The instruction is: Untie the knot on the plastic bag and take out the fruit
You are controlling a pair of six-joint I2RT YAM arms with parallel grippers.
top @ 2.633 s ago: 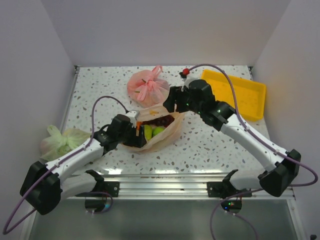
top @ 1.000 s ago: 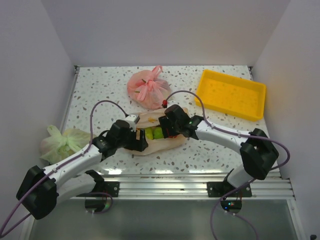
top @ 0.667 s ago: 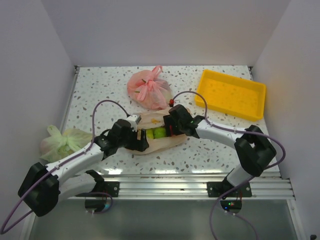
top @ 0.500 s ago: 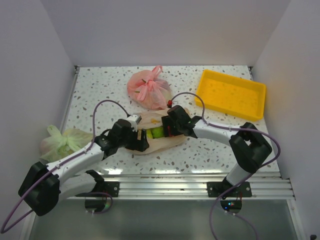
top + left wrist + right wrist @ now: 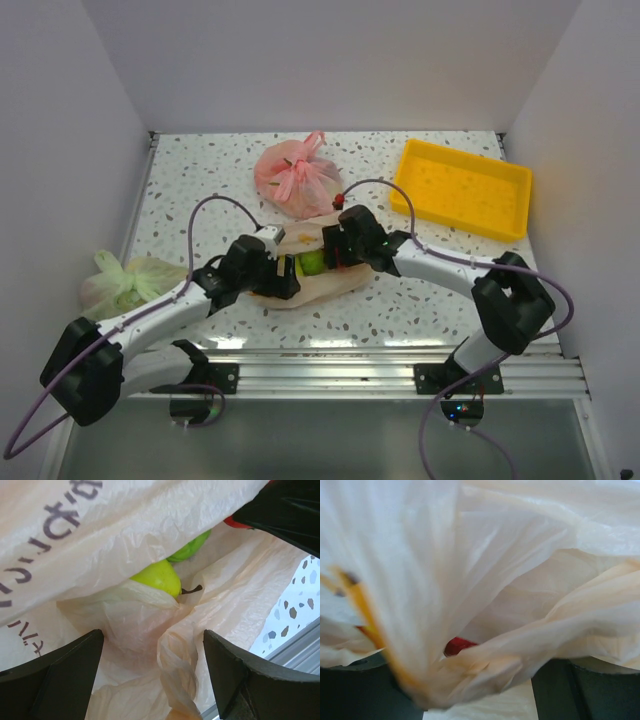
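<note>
From above, the plastic bag [image 5: 330,285] lies slumped on the speckled table [image 5: 420,295] with its mouth gaping, and green fruit [image 5: 312,263] shows inside. The left gripper [image 5: 285,278] is at the bag's left lip and the right gripper [image 5: 335,250] at its far right lip. A pink bag [image 5: 295,180] sits just behind the bag, a yellow tray [image 5: 462,190] lies behind it to the right, and a pale green bag [image 5: 125,280] is well off to its left. In the left wrist view, the left gripper [image 5: 152,645] is spread wide with loose film bunched between its fingers. Beyond it, under the bag's printed upper sheet [image 5: 125,525], lie a green pear [image 5: 157,577], another green piece [image 5: 192,547] and a red piece [image 5: 235,522]. In the right wrist view, the right gripper [image 5: 477,680] has its jaws standing apart, with blurred folds of the bag [image 5: 520,555] draped across them and a red piece [image 5: 459,645] deep inside.
</note>
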